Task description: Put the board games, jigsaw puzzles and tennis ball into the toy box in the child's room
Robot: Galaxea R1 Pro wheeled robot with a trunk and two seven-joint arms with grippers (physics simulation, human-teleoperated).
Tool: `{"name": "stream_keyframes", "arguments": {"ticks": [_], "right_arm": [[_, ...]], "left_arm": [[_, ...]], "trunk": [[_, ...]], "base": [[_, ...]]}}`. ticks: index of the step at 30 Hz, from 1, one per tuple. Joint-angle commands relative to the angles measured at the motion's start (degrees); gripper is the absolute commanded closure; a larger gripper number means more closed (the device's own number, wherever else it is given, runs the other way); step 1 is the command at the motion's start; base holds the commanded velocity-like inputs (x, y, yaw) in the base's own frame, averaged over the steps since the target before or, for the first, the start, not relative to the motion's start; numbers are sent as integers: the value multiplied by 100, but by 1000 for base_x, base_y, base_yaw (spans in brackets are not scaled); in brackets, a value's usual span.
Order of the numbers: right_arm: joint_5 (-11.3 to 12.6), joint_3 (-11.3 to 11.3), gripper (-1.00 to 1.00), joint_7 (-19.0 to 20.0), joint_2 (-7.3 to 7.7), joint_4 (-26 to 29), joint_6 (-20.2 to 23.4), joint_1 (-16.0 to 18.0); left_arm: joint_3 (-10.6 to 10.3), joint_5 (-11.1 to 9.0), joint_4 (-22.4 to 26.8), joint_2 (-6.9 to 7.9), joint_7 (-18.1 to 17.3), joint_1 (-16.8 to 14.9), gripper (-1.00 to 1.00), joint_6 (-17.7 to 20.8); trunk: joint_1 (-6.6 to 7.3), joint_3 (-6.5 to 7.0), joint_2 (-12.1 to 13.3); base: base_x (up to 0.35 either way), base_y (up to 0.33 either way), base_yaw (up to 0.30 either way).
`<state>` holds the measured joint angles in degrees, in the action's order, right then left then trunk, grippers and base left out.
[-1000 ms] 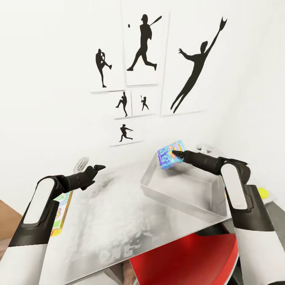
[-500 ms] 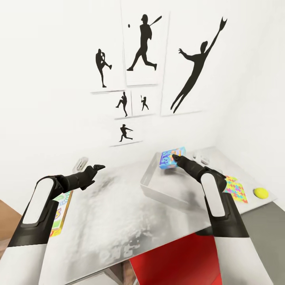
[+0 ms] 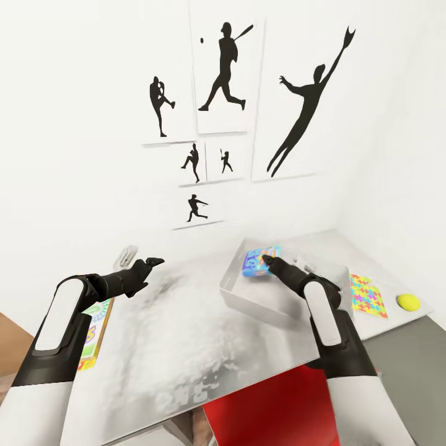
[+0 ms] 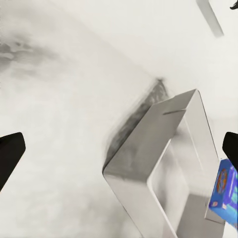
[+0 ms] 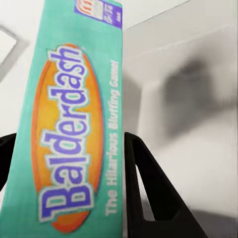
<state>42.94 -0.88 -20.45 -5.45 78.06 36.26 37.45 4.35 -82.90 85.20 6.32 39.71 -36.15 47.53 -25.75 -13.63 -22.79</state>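
My right end effector (image 3: 267, 260) is clamped on the blue board game (image 3: 258, 262), a Balderdash box (image 5: 69, 124), holding it over the far end of the toy box (image 3: 248, 296), down near the rim. My left end effector (image 3: 155, 261) hovers above the bare tabletop (image 3: 186, 334) with its fingers spread apart. A jigsaw puzzle (image 3: 93, 331) lies under my left forearm. A jigsaw puzzle (image 3: 367, 296) and the tennis ball (image 3: 408, 302) sit beside the bin on the right.

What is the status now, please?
Right tool shut on blue board game, low over toy box. Left tool open, empty, above table. Nothing in the way.
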Motion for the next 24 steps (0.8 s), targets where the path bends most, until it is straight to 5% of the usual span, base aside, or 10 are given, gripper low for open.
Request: {"name": "stream_keyframes", "arguments": {"ticks": [1, 5, 9, 24], "right_arm": [[145, -7, 100, -44, -13, -114, -75, 7], [581, 12, 100, -14, -15, -646, -558, 16], [709, 3, 100, -7, -7, -786, -717, 28], [775, 4, 100, -12, -39, -1018, -1488, 71]], "left_arm": [[3, -60, 5, 0, 60, -6, -100, 11], [-4, -63, 2, 0, 59, -6, -100, 11], [-19, -62, -2, -5, 59, -6, -100, 11], [-35, -65, -3, -7, 56, -6, -100, 11]], "trunk": [[-3, -11, -12], [-3, -11, -12], [-3, -11, -12], [-3, -45, -12]], "base": [[0, 0, 0], [0, 0, 0], [0, 0, 0], [0, 0, 0]]}}
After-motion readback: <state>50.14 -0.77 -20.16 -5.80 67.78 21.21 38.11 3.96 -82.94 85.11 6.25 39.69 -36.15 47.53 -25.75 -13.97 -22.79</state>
